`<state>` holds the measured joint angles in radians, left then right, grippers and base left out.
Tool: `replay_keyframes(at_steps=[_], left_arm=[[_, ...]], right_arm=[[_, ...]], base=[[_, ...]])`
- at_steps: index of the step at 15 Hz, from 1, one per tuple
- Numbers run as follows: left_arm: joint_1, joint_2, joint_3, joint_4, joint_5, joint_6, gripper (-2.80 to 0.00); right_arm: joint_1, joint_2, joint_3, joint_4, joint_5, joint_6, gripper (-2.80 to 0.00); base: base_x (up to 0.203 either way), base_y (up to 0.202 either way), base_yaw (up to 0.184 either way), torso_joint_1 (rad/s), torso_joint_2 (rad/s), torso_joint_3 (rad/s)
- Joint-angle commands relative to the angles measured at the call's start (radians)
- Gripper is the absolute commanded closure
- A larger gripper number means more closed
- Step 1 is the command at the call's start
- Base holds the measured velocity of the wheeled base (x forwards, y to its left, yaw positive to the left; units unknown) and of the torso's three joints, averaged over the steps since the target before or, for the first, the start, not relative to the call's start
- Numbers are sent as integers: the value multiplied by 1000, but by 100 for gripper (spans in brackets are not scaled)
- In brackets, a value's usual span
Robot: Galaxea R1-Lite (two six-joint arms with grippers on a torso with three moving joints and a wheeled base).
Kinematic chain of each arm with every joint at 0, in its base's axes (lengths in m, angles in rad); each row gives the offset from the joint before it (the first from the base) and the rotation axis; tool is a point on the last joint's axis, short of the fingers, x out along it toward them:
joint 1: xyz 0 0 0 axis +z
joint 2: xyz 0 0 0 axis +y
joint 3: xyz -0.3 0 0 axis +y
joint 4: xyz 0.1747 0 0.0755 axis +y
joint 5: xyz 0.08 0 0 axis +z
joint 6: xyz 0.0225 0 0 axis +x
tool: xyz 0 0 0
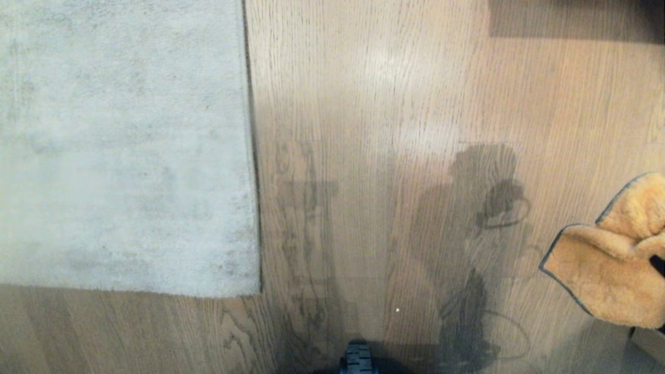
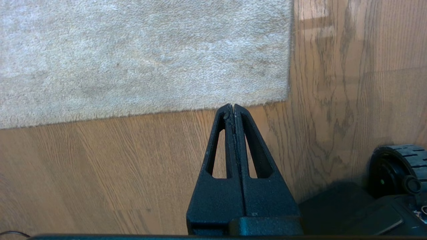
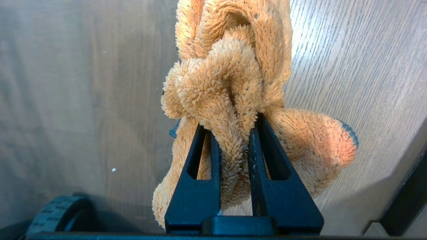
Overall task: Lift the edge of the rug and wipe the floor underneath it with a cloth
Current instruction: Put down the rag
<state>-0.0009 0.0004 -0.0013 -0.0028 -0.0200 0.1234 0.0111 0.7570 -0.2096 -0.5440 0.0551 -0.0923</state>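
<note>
Wide open floor (image 1: 374,156) between the rug and the right side, bare planks a gripper could sweep across freely. The rug (image 1: 119,145) lies flat on the left, its edge (image 1: 252,156) and corner (image 1: 257,291) pressed to the floor with no gap showing beneath. In front of the corner there's more bare floor. The left gripper (image 2: 233,106), fingers pressed together, hangs just short of the rug's near border. Low down, a black wheel (image 1: 358,358) of the base juts in. On the right, the right gripper (image 3: 233,133) has a bunched cloth (image 1: 608,259) filling its jaws, hanging over the floor well apart from the rug.
</note>
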Motion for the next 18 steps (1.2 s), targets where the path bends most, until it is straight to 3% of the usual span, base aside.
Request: replay_keyframes(at_steps=[1, 9, 15, 18], left_arm=[[-1, 0, 0, 0, 0, 1, 0], [-1, 0, 0, 0, 0, 1, 0], [-1, 0, 0, 0, 0, 1, 0], [1, 0, 0, 0, 0, 1, 0]], right_arm=[[-25, 120, -4, -42, 0, -2, 0], [-146, 550, -117, -427, 6, 7, 0], [-192, 778, -215, -614, 12, 28, 0], [-260, 842, -237, -691, 88, 33, 0]], base=[[0, 0, 0, 0, 0, 0], [0, 0, 0, 0, 0, 0], [0, 0, 0, 0, 0, 0], [0, 0, 0, 0, 0, 0]])
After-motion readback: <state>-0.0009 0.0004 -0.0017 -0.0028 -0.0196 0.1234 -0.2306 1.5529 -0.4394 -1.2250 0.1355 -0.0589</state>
